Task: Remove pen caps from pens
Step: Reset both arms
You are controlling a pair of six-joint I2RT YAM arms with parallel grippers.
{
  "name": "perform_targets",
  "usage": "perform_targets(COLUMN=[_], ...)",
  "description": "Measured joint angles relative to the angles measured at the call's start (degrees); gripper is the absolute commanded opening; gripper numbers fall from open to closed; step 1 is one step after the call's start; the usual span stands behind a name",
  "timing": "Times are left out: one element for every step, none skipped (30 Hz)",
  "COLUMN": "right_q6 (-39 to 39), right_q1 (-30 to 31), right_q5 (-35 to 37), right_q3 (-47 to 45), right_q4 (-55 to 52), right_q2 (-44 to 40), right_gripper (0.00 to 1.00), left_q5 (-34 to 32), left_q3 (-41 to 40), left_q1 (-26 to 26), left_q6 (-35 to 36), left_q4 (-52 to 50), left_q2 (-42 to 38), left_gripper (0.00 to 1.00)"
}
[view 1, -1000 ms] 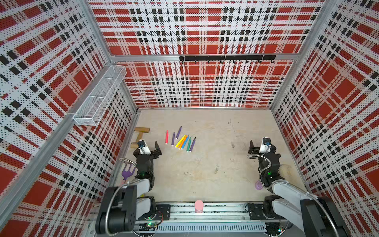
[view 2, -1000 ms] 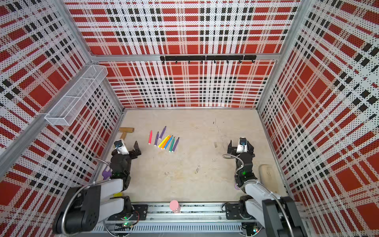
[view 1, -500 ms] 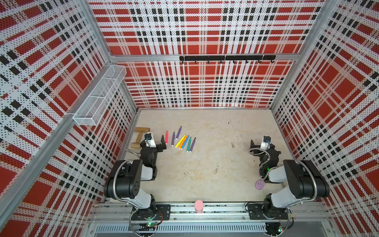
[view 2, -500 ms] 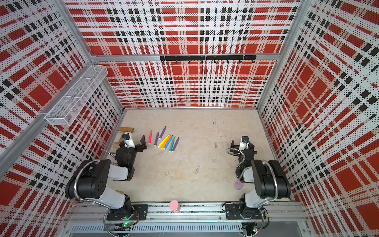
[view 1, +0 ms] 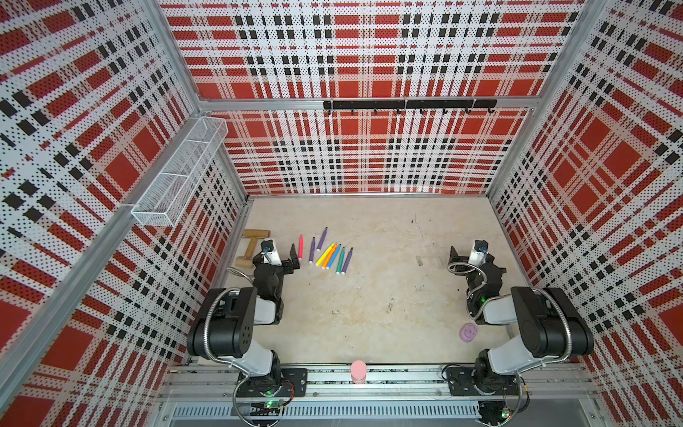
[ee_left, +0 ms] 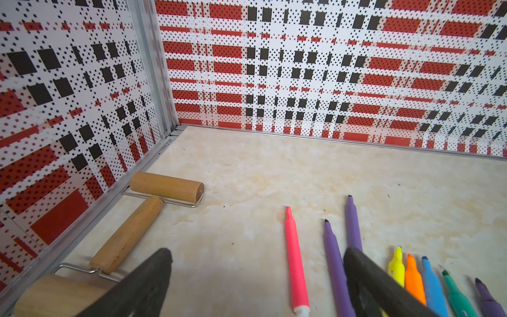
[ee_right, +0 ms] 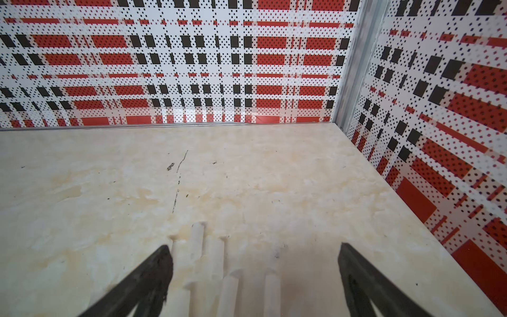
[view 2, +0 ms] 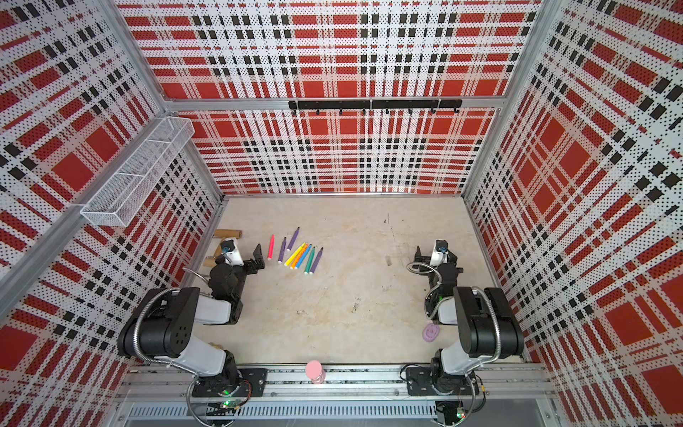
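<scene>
Several pens (view 1: pixel 330 255) (view 2: pixel 300 255) lie side by side at the table's left middle, tips bare. In the left wrist view I see a pink pen (ee_left: pixel 294 260), two purple pens (ee_left: pixel 332 260), then yellow (ee_left: pixel 397 267), orange, blue and green ones. My left gripper (ee_left: pixel 256 255) (view 1: pixel 281 258) is open just left of them, low over the table; the pink pen lies ahead of its fingers, untouched. My right gripper (ee_right: pixel 255 254) (view 1: pixel 475 260) is open at the right side. Several whitish translucent pen caps (ee_right: pixel 214 255) lie on the table under it.
Two wooden rollers (view 1: pixel 254 242) (ee_left: pixel 167 186) lie against the left wall beside my left gripper. A lilac smiley disc (view 1: pixel 468 332) rests near the right arm's base. A pink cylinder (view 1: pixel 358 370) stands on the front rail. A wire basket (view 1: pixel 181 173) hangs on the left wall.
Both arms have swung their elbows forward and pushed their grippers a little farther out over the table. The left gripper now sits close beside the pens. Both stay open.
</scene>
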Motion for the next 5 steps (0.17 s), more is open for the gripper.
perform_targets(right_q6=[-0.02,0.0,-0.02,-0.02,-0.02], right_q1=[0.0,0.0,0.0,0.0,0.0], right_q5=[-0.07,-0.11,-0.17,-0.26,-0.31], right_q3=[0.13,0.2,0.22,0.22,0.22], right_q4=[-0.09,-0.13,-0.13,-0.13,-0.15], right_q2=[0.0,0.0,0.0,0.0,0.0], right_gripper=[1.0,1.0,1.0,1.0,1.0], left_q5=[-0.02,-0.04,-0.04,-0.11,-0.15], left_q3=[0.0,0.0,0.0,0.0,0.0], left_q1=[-0.07,-0.09,-0.09,-0.11,-0.11], left_q6=[0.0,0.0,0.0,0.0,0.0], left_q4=[0.0,0.0,0.0,0.0,0.0], left_q2=[0.0,0.0,0.0,0.0,0.0], left_gripper=[0.99,0.99,0.99,1.0,0.99])
